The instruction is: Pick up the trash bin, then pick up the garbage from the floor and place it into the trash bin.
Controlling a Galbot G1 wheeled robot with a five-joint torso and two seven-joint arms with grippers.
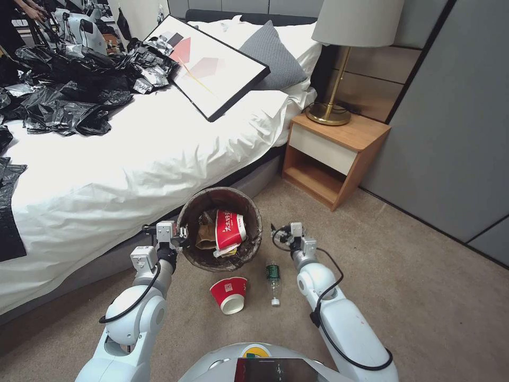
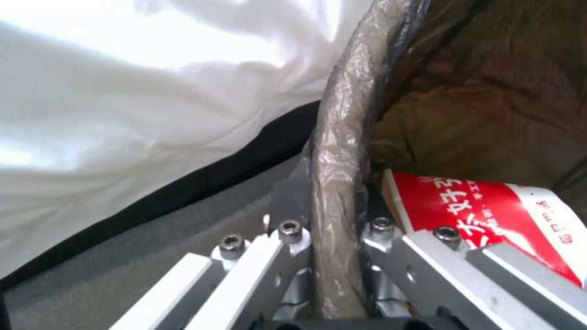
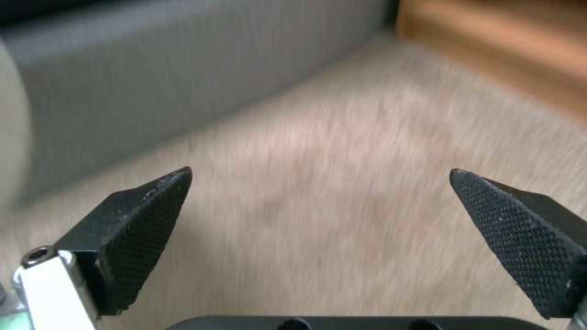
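The trash bin (image 1: 249,212), round with a dark bag over its rim, hangs tilted beside the bed. My left gripper (image 1: 177,233) is shut on its rim (image 2: 336,183). Inside it lie a red paper cup (image 1: 229,229) and crumpled brown paper (image 1: 205,236); the cup (image 2: 483,215) sits right by the gripper in the left wrist view. On the carpet below lie another red cup (image 1: 229,294) and a clear green-labelled bottle (image 1: 273,281). My right gripper (image 1: 286,231) is open and holds nothing, hovering over the carpet right of the bin; its fingertips (image 3: 146,206) stand wide apart.
The bed (image 1: 132,159) with white sheets carries a heap of black plastic bags (image 1: 69,95), a framed picture (image 1: 212,63) and a grey pillow (image 1: 273,53). A wooden nightstand (image 1: 334,154) with a lamp (image 1: 339,63) stands to the right. Grey wall panels (image 1: 450,132) bound the carpet.
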